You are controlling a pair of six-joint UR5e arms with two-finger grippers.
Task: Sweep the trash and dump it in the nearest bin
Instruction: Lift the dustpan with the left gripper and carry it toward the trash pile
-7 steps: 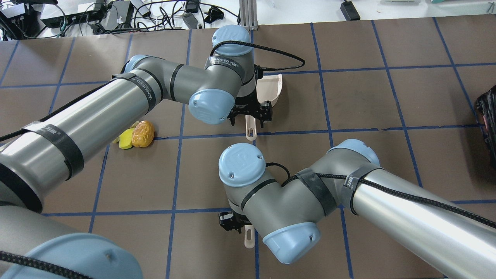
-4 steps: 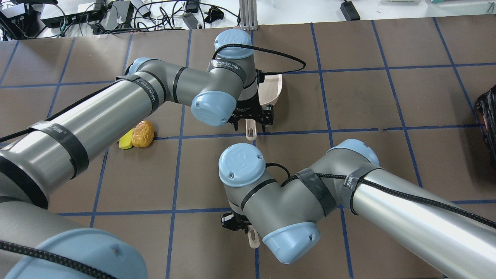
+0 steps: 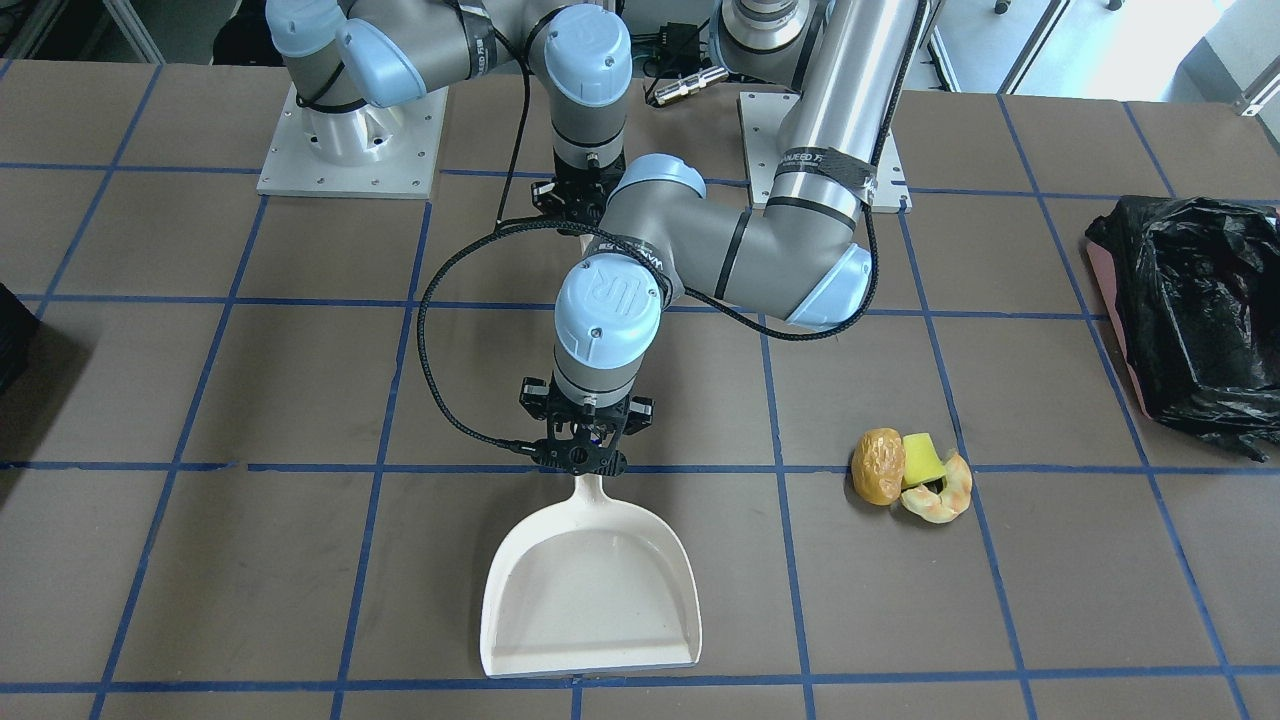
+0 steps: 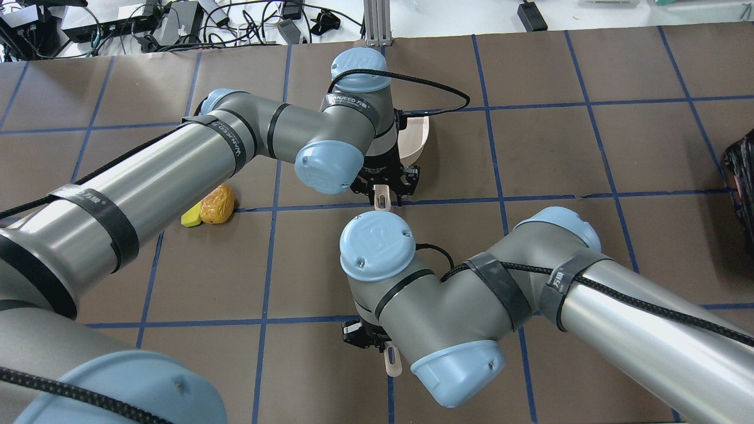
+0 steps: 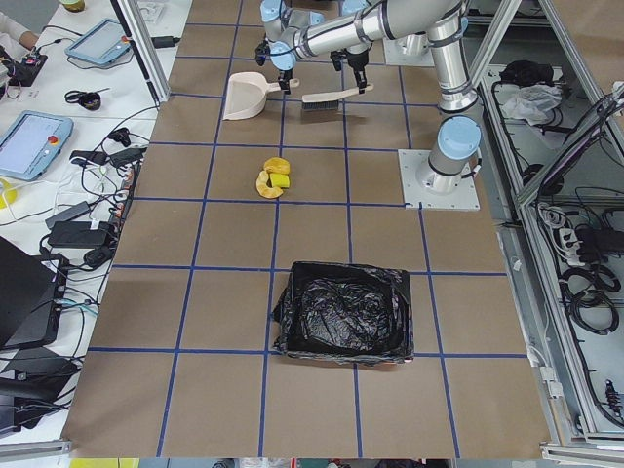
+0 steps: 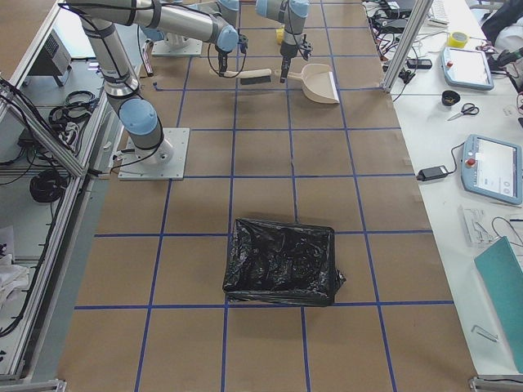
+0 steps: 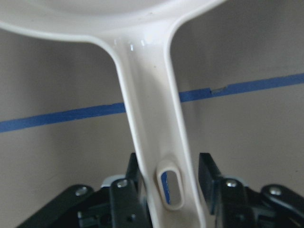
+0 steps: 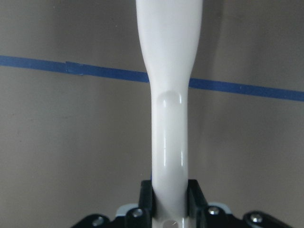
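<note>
The trash lies on the table to my left: a brown lump [image 3: 877, 479], a yellow-green wedge [image 3: 923, 459] and a tan croissant piece [image 3: 940, 497]. In the overhead view the lump [image 4: 217, 204] and wedge [image 4: 191, 218] show; the croissant is hidden under my left arm. The black-lined bin [image 3: 1195, 300] stands beyond the trash, at the table's left end [image 5: 341, 312]. My left gripper [image 3: 583, 460] [image 7: 168, 175] is open, straddling the handle of a white dustpan [image 3: 590, 590] that lies flat. My right gripper [image 8: 169, 194] is shut on a white brush handle [image 4: 393, 362].
A second black-lined bin [image 6: 282, 263] stands at the table's right end and shows at the overhead view's edge [image 4: 743, 176]. The brush head [image 5: 331, 96] hangs beside the dustpan [image 5: 244, 96]. Cables and tablets lie beyond the table's far edge.
My left gripper has shifted slightly right along the dustpan handle, towards its end, and the arm now covers more of the trash. My right arm has moved a little right with the brush.
</note>
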